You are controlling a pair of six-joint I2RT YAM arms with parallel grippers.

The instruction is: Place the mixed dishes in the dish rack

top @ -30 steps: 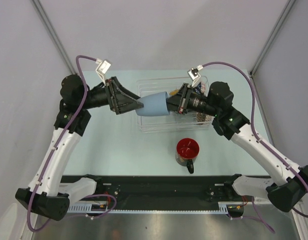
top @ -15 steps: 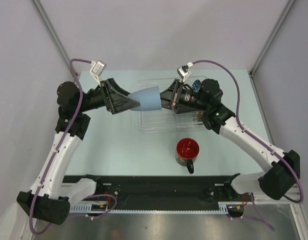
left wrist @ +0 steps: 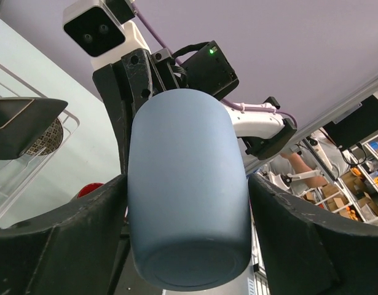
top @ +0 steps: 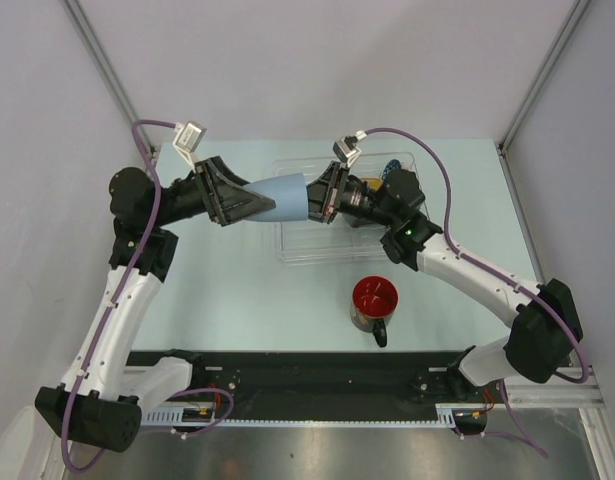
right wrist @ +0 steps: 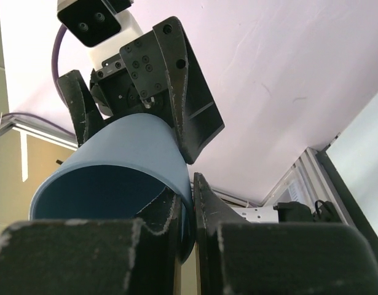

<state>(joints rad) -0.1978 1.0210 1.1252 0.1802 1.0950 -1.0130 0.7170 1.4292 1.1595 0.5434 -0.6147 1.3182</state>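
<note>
Top external view: the left pincer (top: 257,201) and right pincer (top: 313,195) face each other, the left closing and the right clenched on the light blue cup (top: 282,197), held sideways between them. Left fingers (left wrist: 72,230) are closing on its sides near the base; right fingers (right wrist: 165,216) pinch its rim. Beneath the right pincer lies the clear rack (top: 309,251).

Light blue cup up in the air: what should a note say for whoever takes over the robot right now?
Left gripper: closing around the base of the light blue cup.
Right gripper: pinching its rim.
Cup hangs sideways over the left end of the clear plastic dish rack.
Done: black square plate already in the rack.
Left: cup, plus the dark red-lined mug on the table.
</note>
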